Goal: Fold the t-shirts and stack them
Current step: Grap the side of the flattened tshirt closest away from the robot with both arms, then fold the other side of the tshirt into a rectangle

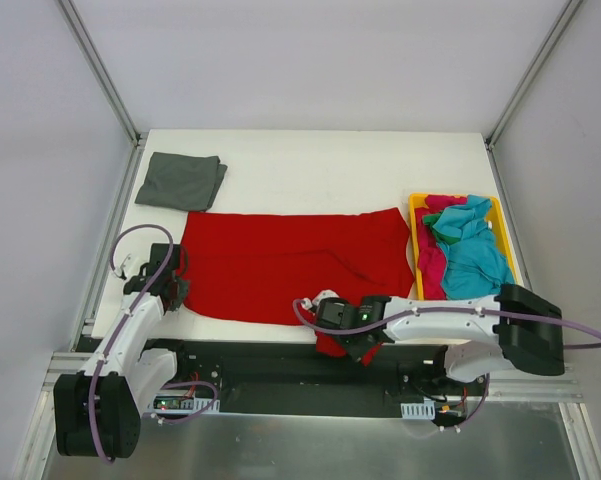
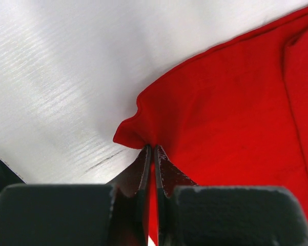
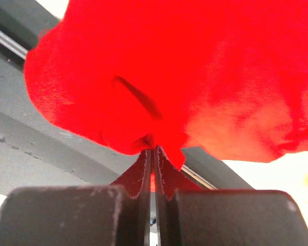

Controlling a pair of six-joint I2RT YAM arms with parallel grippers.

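Red t-shirt (image 1: 290, 265) lies spread flat mid-table (image 1: 310, 170), long axis running L-R. L gripper (image 2: 152, 148) clamped on its near-L corner; R gripper (image 3: 154, 149) pinched tight on bunched near hem at front edge. Folded grey t-shirt (image 1: 182, 180) far L; other t-shirts (image 1: 470, 255) in yellow tray (image 1: 413, 215) at R.

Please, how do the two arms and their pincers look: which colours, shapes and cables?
Both arms have white tubular links, the left arm and the right arm, with black blocky joints and bases. A thin purple cable loops along each. The left pincer and the right pincer each have two dark, flat, tapering fingers on a black body.
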